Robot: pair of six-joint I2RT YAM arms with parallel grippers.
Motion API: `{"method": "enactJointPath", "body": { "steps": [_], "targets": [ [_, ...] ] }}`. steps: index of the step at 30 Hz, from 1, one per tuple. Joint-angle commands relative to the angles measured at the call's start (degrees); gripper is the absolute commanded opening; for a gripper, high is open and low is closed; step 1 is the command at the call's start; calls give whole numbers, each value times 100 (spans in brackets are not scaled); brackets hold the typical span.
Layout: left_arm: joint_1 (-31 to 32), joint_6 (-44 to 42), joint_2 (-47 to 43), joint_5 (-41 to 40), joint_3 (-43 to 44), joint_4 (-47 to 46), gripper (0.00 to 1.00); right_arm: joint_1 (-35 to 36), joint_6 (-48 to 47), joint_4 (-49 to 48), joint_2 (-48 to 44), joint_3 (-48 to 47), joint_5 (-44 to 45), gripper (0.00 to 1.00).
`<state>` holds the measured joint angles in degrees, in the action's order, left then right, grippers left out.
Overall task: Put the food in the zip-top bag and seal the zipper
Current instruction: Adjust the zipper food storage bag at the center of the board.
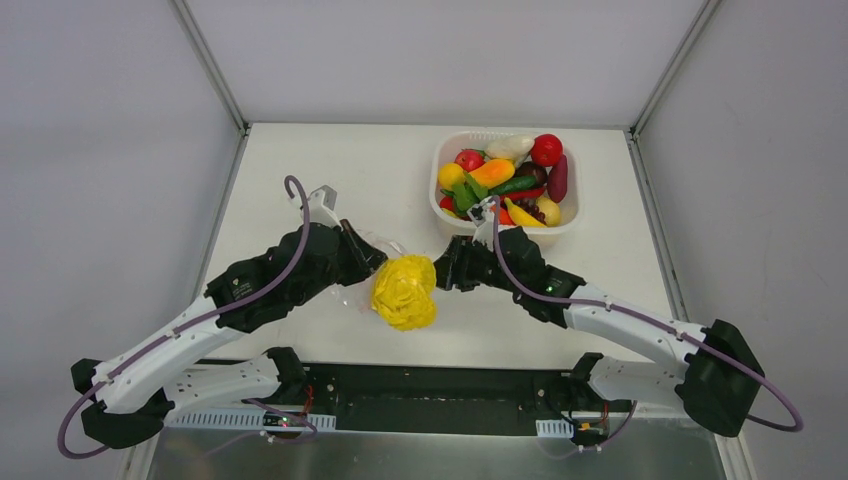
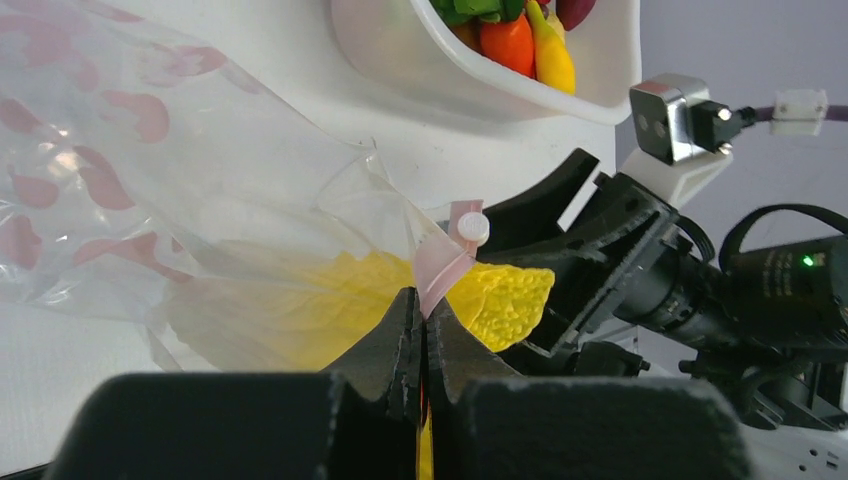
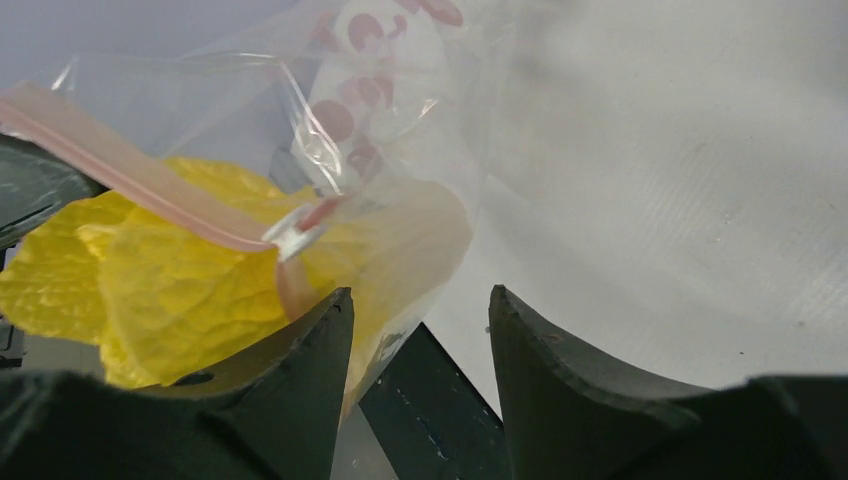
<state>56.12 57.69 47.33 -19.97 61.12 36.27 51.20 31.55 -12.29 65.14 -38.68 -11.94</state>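
A yellow, crinkled leafy food [image 1: 404,292] lies between both grippers, partly inside the clear zip-top bag [image 1: 362,246] and partly sticking out of its mouth. My left gripper [image 2: 424,303] is shut on the pink zipper [image 2: 440,265] strip just below its white slider [image 2: 472,228]. In the left wrist view the bag [image 2: 150,150] spreads out to the left, with the food [image 2: 505,295] behind the strip. My right gripper [image 3: 418,300] stands open at the bag mouth. Its left finger [image 3: 310,350] lies against the food [image 3: 150,290], below the zipper [image 3: 130,170].
A white basket [image 1: 440,165] at the back right holds several more toy fruits and vegetables in red, yellow, orange, green and purple. Grey walls close in the white table [image 1: 300,170] on the left, right and back. The arm bases stand along the near edge.
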Motion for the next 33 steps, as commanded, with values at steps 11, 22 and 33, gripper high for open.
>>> {"method": "enactJointPath", "body": {
  "steps": [11,22,33],
  "targets": [
    [-163,77,191,265,73,-404,0,282,64,-397,-48,-208,58,55],
    [-173,155,423,1043,-108,-1032,0,362,865,-1277,377,-71,-103,55],
    [-182,111,215,642,-157,-700,0,360,545,-1944,-458,350,-73,69]
  ]
}}
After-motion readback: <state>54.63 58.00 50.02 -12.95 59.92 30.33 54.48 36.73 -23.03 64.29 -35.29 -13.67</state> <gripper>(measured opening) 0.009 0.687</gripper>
